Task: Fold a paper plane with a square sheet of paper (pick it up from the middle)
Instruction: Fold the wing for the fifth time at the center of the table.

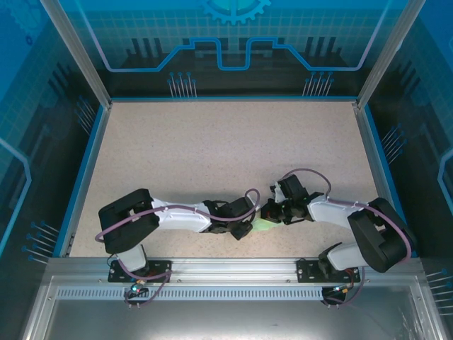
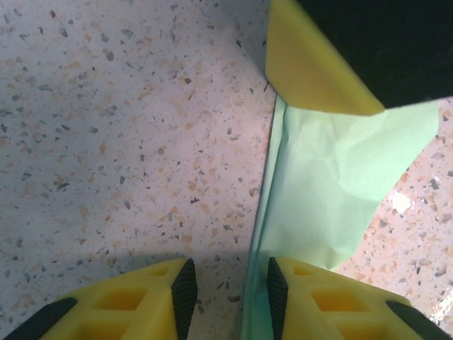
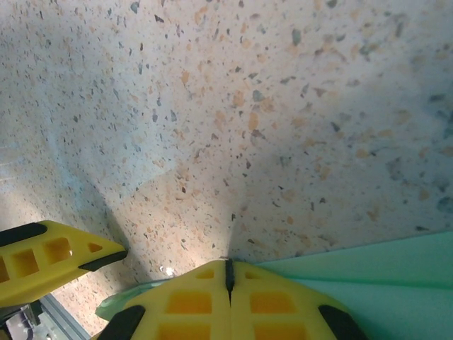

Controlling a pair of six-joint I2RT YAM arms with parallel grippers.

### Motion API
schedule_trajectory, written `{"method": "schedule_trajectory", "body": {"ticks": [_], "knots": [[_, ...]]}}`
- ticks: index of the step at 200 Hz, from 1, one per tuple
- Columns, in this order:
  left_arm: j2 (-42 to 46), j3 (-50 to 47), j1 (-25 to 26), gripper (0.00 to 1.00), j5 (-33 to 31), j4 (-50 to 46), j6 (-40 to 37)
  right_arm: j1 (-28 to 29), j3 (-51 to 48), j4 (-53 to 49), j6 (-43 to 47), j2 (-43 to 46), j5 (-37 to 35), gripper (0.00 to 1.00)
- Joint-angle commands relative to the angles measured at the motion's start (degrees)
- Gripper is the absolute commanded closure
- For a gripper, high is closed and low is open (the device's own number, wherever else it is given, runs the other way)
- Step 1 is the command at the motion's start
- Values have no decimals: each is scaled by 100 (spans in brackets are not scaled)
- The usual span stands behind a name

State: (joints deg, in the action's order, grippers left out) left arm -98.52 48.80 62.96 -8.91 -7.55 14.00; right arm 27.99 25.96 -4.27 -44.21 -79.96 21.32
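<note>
Square sheet of paper [image 2: 333, 191], pale green & creased, is lying on the speckled table [image 1: 212, 149] btwn the two grippers. Right gripper [image 3: 228, 269] is sitting at one end of the sheet, fingers pressed together, apparently pinching its edge. Left gripper [image 2: 228, 283] is hovering at the opposite end w/ fingers spread, the folded edge running btwn them, nearer one pad. Risk: a left closing off-centre would be dragging the crease askew; the thin paper could be slipping from the right's pinch or tearing.
</note>
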Motion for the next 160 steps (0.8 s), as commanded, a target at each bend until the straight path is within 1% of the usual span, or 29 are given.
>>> {"method": "schedule_trajectory", "body": {"ticks": [1,46,104,160], "knots": [[-327,-358,120,64,961,-430,-151,-214,-118,-449,279,-231,-594,95],[-354,-509,115,64,957,-575,-47,-318,-98,-517,411,-213,-497,95],[-9,-668,120,65,815,-975,0,-341,-20,-602,494,-238,-445,96],[323,-538,128,65,610,-1492,-31,-338,-21,-584,483,-213,-405,96]]}}
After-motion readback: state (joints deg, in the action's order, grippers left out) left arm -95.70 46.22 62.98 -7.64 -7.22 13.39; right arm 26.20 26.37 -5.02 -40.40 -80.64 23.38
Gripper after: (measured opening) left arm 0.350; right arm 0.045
